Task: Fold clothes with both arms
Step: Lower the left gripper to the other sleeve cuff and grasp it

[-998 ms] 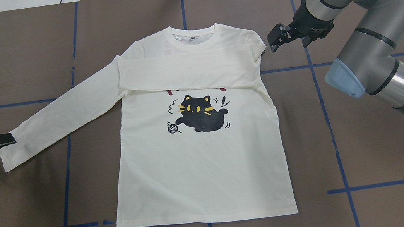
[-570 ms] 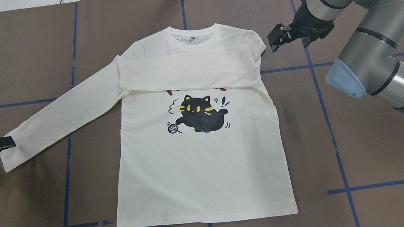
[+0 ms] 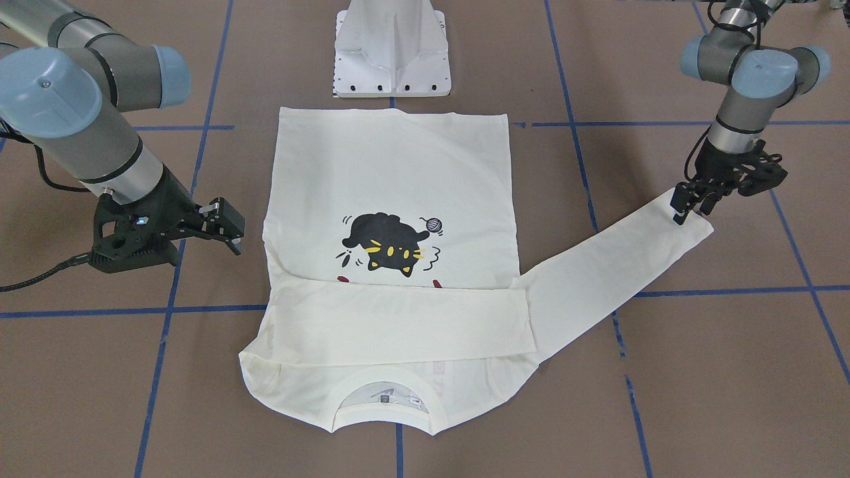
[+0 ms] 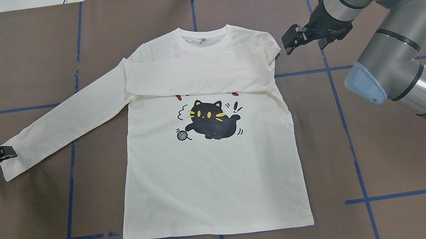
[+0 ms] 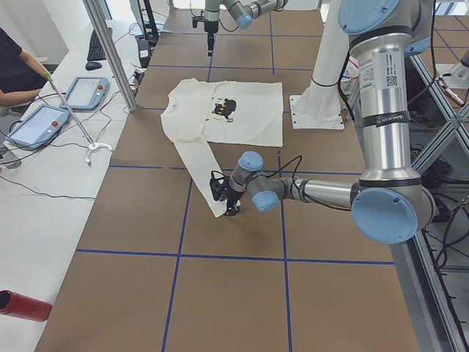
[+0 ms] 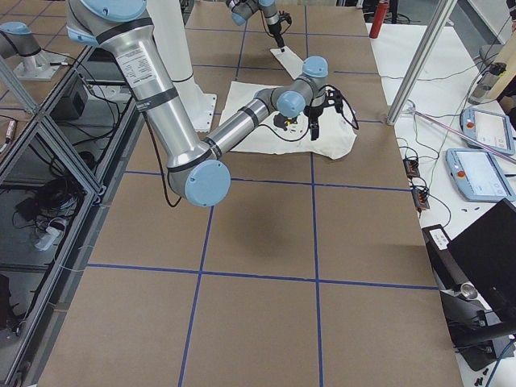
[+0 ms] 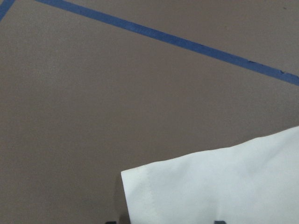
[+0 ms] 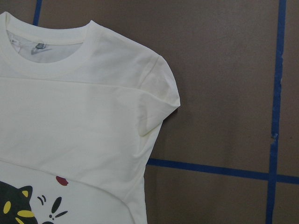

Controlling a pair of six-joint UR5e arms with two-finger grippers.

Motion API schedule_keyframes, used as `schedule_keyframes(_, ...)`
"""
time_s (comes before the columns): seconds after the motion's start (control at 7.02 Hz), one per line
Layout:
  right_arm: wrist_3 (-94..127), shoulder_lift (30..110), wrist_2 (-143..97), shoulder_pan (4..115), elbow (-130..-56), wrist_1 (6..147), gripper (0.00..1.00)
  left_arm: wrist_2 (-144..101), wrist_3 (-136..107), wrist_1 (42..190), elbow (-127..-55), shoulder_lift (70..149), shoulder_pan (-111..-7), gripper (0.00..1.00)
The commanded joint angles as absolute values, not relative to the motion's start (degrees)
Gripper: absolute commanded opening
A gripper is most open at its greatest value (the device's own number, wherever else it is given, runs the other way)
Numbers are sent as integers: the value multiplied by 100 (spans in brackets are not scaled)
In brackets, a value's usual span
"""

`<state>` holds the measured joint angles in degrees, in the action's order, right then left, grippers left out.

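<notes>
The cream-white T-shirt (image 4: 212, 177) lies flat, cat print up, collar at the far side. One sleeve is folded across the chest (image 4: 199, 74). The other sleeve (image 4: 69, 120) stretches out to the left. My left gripper (image 4: 7, 153) is low at that sleeve's cuff (image 3: 690, 229). In the left wrist view the cuff (image 7: 224, 186) lies between two dark fingertips spread apart, so the gripper is open. My right gripper (image 4: 289, 41) hovers open and empty just right of the shirt's shoulder (image 8: 163, 93); in the front view it (image 3: 229, 229) sits beside the folded sleeve's bend.
The white pedestal base (image 3: 392, 46) stands just in front of the shirt's hem. Blue tape lines (image 4: 349, 138) cross the brown table cover. A side table with tablets (image 5: 80, 92) and a person's arm runs along the far edge. A red bottle (image 5: 22, 304) lies at the table's left end.
My left gripper has shifted slightly toward the robot along the cuff's end. The right gripper and the shirt have barely moved.
</notes>
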<state>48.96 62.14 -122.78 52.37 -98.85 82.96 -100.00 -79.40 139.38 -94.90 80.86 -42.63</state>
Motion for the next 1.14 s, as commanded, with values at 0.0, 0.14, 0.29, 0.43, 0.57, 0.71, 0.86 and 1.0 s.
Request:
schedule_keyframes(0.0, 4896, 6205, -12278, 5229, -9888, 8297, 100, -10002, -7945, 13922, -9492, 8086, -4245, 50)
schedule_keyframes(0.14, 4904, 6205, -12270, 5229, -9888, 8297, 100, -10002, -7928, 13904, -9492, 8086, -4245, 54)
schedule_keyframes(0.29, 4904, 6205, -12278, 5229, -9888, 8297, 100, -10002, -7919, 13904, -9492, 8086, -4245, 58)
schedule_keyframes(0.43, 4922, 6205, -12278, 5229, -9888, 8297, 100, -9993, -7910, 13878, -9483, 8086, -4245, 61)
schedule_keyframes(0.57, 4931, 6205, -12278, 5229, -9905, 8297, 100, -9993, -7910, 13826, -9501, 8095, -4236, 59)
schedule_keyframes(0.71, 4948, 6205, -12278, 5229, -9914, 8297, 100, -9993, -7928, 13825, -9510, 8095, -4236, 49)
schedule_keyframes(0.86, 4948, 6205, -12287, 5229, -9914, 8297, 100, -9993, -7945, 13816, -9518, 8095, -4236, 33)
schedule_keyframes(1.0, 4948, 6214, -12278, 5229, -9914, 8297, 100, -9993, -7945, 13816, -9519, 8095, -4228, 18)
